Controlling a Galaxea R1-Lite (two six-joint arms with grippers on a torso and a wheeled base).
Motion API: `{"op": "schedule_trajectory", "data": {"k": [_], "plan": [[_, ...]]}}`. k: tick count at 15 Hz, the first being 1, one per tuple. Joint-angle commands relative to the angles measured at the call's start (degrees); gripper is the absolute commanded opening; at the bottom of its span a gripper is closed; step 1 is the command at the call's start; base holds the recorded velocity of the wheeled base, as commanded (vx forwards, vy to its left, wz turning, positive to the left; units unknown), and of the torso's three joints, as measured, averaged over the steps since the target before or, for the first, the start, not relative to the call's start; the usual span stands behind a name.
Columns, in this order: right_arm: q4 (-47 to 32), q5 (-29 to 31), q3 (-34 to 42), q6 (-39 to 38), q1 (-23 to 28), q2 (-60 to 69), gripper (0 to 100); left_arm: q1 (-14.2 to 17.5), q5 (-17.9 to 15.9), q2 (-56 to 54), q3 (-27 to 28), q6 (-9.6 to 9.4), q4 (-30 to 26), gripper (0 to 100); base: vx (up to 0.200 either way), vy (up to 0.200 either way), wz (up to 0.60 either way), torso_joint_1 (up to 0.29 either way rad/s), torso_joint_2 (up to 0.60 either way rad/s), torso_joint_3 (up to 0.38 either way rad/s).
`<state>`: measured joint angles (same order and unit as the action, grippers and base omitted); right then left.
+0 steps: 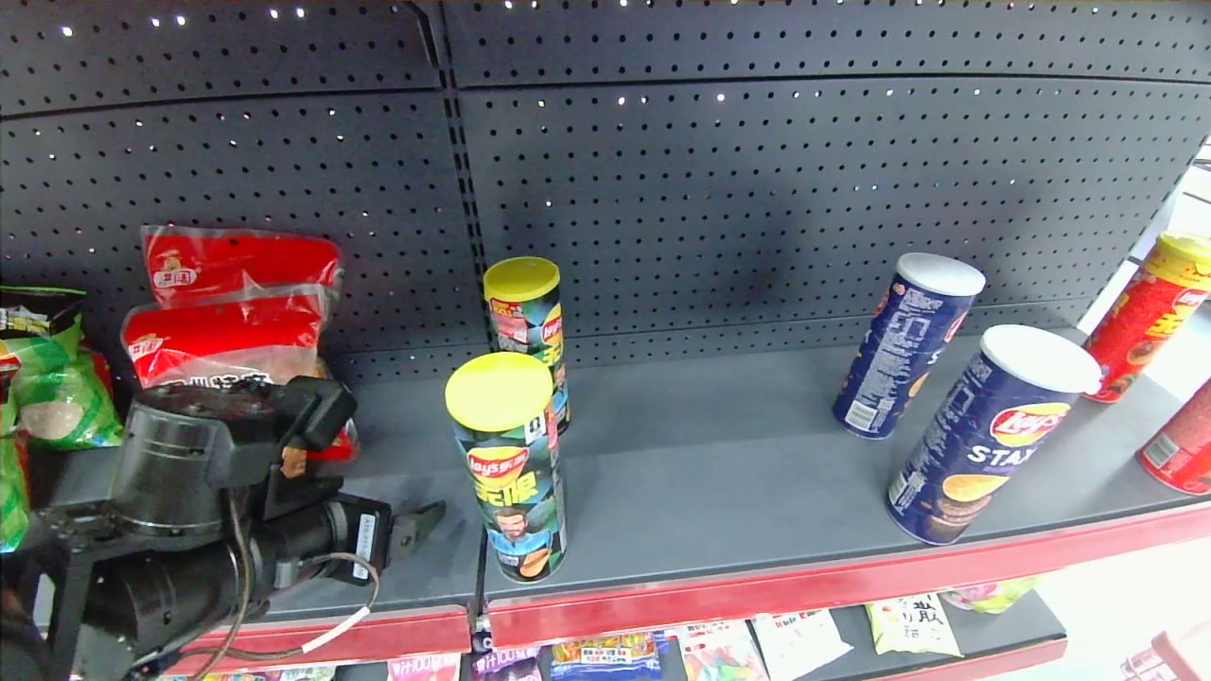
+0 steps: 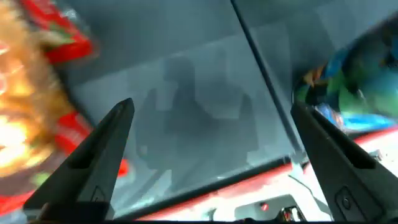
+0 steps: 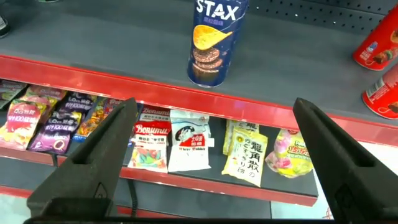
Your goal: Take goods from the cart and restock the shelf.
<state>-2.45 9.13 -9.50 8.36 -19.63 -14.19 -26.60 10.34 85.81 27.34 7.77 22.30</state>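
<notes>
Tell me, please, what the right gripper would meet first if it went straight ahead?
Probably the shelf's red front edge, just below the blue can, though depth is unclear.

Grey shelf (image 1: 719, 473), red front lip (image 1: 757, 586), dark pegboard back (image 1: 757, 170).

On the deck, left to right in the head view:
- far left edge: green bag (image 1: 52, 397)
- left: two red bags (image 1: 236, 303), one behind the other against the pegboard
- centre-left: front yellow-lid can (image 1: 508, 468) standing near the lip, rear yellow-lid can (image 1: 527, 331) just behind it
- centre-right: rear blue can (image 1: 908, 345) and front blue can (image 1: 993, 435), both white-lidded and standing, the front one close to the lip
- right edge: red can with yellow lid (image 1: 1149, 317), and a second red can (image 1: 1183, 445), cropped

Bare deck between the yellow-lid and blue pairs.

Lower shelf (image 1: 1031, 615) along the bottom of the frame: a row of flat snack packets (image 1: 814, 643).
</notes>
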Motion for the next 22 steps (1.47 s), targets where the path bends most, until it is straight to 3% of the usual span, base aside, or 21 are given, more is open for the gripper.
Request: {"op": "schedule_trajectory", "data": {"k": [1,5,10,22], "plan": [[0.0,0.0,-0.1,0.0,-0.1,-0.5,100,-0.2,0.2,3.8,1.5,0.06,-0.3,100,0.0,0.0,0.0,0.0,0.0,0.0],[0.0,0.0,-0.1,0.0,-0.1,-1.2,100,-0.2,0.1,4.7,1.7,-0.03,-2.2,100,0.0,0.0,0.0,0.0,0.0,0.0],[0.1,0.0,-0.5,0.0,-0.1,-1.8,100,-2.8,0.0,7.3,2.7,0.23,-2.0,100,0.0,0.0,0.0,0.0,0.0,0.0],[0.2,0.0,-0.8,-0.1,-0.1,-1.8,100,-3.6,0.0,9.4,5.2,0.23,-1.8,100,0.0,0.0,0.0,0.0,0.0,0.0]]}}
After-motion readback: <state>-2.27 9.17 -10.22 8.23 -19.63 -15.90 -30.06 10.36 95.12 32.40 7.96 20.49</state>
